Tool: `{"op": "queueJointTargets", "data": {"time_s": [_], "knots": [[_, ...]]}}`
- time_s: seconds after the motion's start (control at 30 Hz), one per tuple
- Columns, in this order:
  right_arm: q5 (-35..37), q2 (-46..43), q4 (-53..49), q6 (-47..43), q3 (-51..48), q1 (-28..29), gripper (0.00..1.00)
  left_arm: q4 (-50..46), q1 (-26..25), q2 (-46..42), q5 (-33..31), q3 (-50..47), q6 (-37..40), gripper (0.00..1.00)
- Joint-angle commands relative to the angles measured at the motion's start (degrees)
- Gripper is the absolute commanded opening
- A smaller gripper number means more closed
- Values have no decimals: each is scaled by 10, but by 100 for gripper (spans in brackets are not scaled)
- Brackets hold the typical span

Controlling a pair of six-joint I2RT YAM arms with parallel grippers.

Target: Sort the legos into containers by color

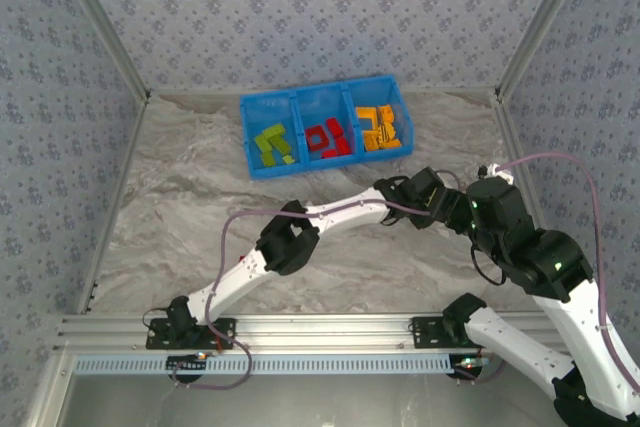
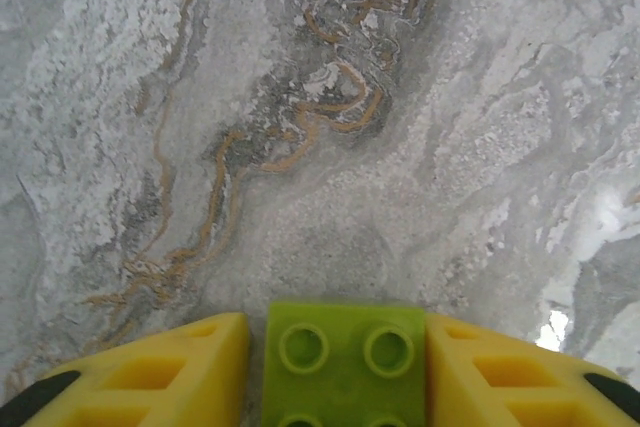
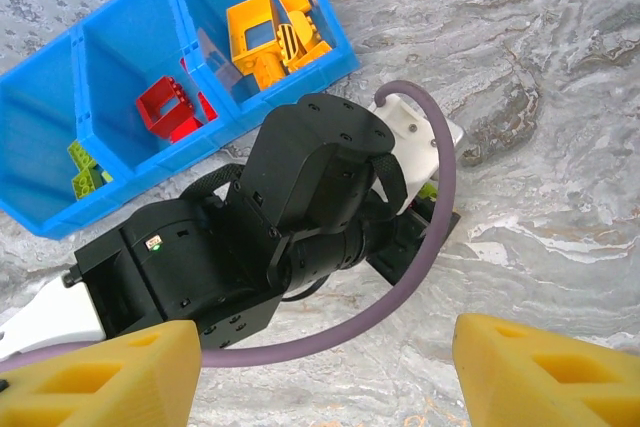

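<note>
one lime green lego between yellow fingers of left claw

The left arm stretches low from its base on a slant to the right, and the left gripper has its yellow fingers closing around a green brick. The right arm is folded, elbow out to the right and forearm angled back to the left. The right gripper hangs over the left arm's black wrist with jaws spread wide and bare.
</note>
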Motion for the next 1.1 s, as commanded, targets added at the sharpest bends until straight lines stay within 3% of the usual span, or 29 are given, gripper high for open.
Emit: {"op": "queueJointTargets", "data": {"time_s": [0.0, 0.17, 0.23, 0.33, 0.5, 0.7, 0.9, 1.07], "knots": [[5, -3, -8, 6, -3, -4, 70, -33, -22, 20, -21, 8, 24, 43], [6, -3, -10, 7, -3, -6, 70, -43, -30, 17, -50, 3, 33, 43], [5, -3, -8, 7, -3, -6, 70, -45, -31, 15, -52, 1, 33, 26], [4, -3, -6, 7, -3, -9, 70, -47, -31, 4, -58, -2, 22, 12], [-2, -3, -4, 1, -3, -11, 70, -36, -25, -54, -55, -42, -18, 11], [-3, -2, -5, -6, 2, -14, 70, 26, 4, -139, 15, -139, -64, 10], [-10, -2, -1, -2, -1, -15, 70, -2, 26, -150, 59, -138, -92, 9], [-31, 6, 12, -20, -3, -16, 70, -29, 56, -210, 61, -176, -141, 9]]}}
